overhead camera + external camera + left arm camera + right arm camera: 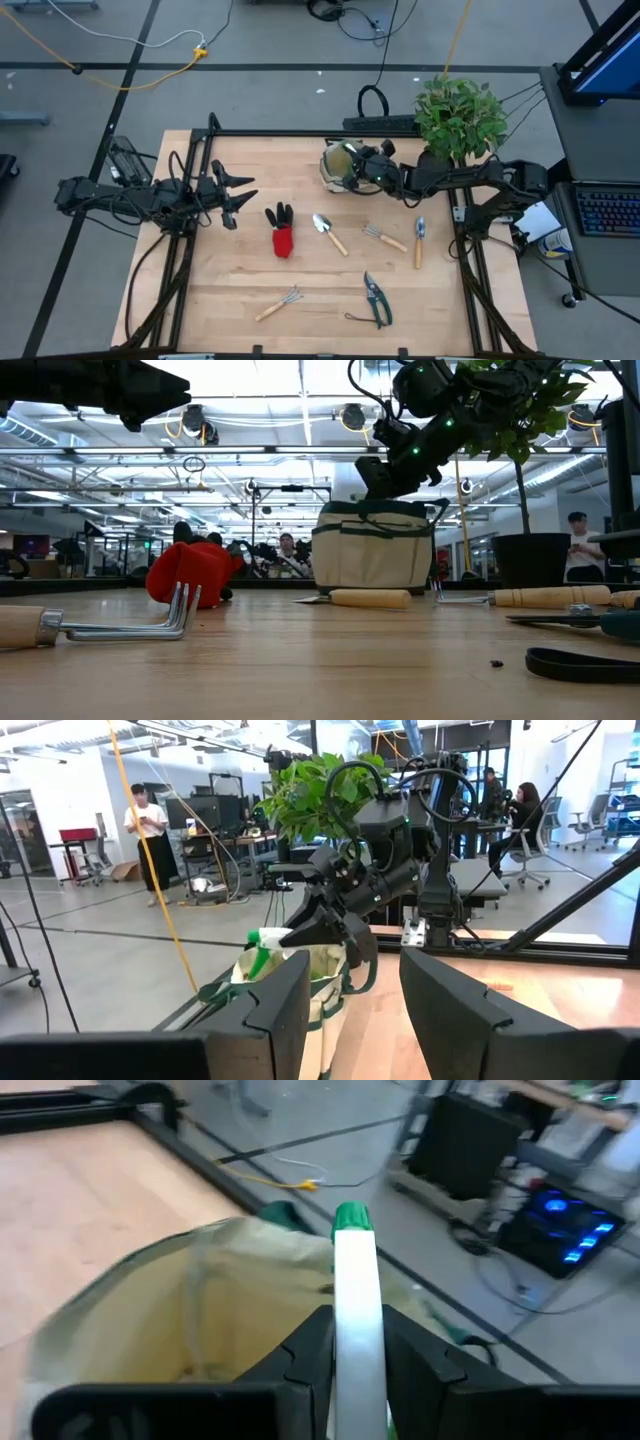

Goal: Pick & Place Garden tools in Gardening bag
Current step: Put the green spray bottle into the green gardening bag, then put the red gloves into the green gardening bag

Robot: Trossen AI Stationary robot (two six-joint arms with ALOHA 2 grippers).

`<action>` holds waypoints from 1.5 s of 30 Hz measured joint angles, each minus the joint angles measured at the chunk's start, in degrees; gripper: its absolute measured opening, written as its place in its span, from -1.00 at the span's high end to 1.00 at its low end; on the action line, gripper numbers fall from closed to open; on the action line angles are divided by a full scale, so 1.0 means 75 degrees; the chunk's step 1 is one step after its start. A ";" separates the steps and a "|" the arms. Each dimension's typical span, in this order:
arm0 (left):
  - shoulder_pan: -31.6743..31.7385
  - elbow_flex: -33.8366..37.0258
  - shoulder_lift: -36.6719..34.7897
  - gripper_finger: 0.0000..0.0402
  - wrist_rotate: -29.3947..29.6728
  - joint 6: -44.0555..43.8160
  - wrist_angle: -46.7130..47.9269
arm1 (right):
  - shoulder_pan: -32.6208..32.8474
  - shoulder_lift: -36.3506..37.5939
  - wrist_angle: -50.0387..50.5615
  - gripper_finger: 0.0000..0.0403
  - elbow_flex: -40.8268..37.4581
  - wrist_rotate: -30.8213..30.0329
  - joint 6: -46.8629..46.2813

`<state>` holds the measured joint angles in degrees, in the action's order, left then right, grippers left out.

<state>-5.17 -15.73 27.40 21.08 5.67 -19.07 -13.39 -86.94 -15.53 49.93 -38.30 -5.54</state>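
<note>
The tan gardening bag (335, 168) with green trim stands at the table's far middle. My right gripper (352, 168) is right over its open mouth (200, 1310), shut on a spray bottle with a green-tipped white head. The bottle's white head also shows at the bag's rim in the left wrist view (260, 945). My left gripper (238, 195) is open and empty at the table's left. On the table lie red-black gloves (282, 232), two trowels (328, 232) (419, 240), a fork (383, 237), a rake (280, 303) and shears (376, 298). My right gripper pinches the spray bottle's white spray head between its two fingers (308, 1352). The bottle's head runs along the fingers, its green end (351, 1217) pointing away from the gripper. It is held over the bag's open mouth; whether its lower part touches the bag is hidden.
A potted green plant (458, 118) stands right of the bag at the far right corner, close to my right arm. A black frame runs along the table's far and side edges (270, 133). People stand in the room beyond the table.
</note>
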 joint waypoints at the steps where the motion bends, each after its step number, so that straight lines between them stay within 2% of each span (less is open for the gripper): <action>1: 0.0003 0.0000 -0.0003 0.19 -0.0003 0.0000 0.0000 | 0.0003 0.0000 -0.0003 0.62 0.0000 -0.0161 0.0003; 11: 0.0000 0.0000 0.0000 0.19 -0.0003 0.0000 0.0002 | 0.0000 0.0000 -0.0001 0.31 0.0000 -0.0381 0.0060; 15: 0.0000 0.0000 -0.0002 0.19 -0.0001 0.0002 0.0000 | 0.0000 0.0000 -0.0068 0.22 0.0000 -0.1206 0.0098; 17: 0.0000 0.0000 -0.0003 0.19 0.0000 0.0003 0.0001 | 0.0003 0.0000 -0.0070 0.20 0.0000 -0.1511 0.0191; 25: 0.0000 0.0000 -0.0003 0.19 -0.0003 0.0003 0.0003 | 0.0058 0.0003 -0.0106 0.23 0.0000 -0.1490 0.0276; 33: 0.0000 0.0000 -0.0003 0.19 -0.0014 -0.0117 0.0022 | 0.0637 0.0387 -0.1476 0.20 -0.0006 -0.1404 0.1761; 36: 0.0001 0.0003 0.0083 0.19 -0.0213 -0.0173 0.0032 | 0.0933 0.0598 -0.1549 0.20 0.0000 -0.0444 0.1862; 41: 0.0000 0.0003 0.0607 0.19 -0.0423 -0.0790 -0.0126 | 0.1378 0.0846 -0.1075 0.20 0.0000 0.1735 0.1789; 45: 0.0022 0.0003 0.1290 0.19 -0.0428 -0.1892 -0.0113 | 0.1654 0.1044 -0.0567 0.20 0.0000 0.2401 0.1360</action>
<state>-5.00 -15.70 37.07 17.87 -8.52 -19.92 -0.98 -79.10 -19.78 49.93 -20.30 4.66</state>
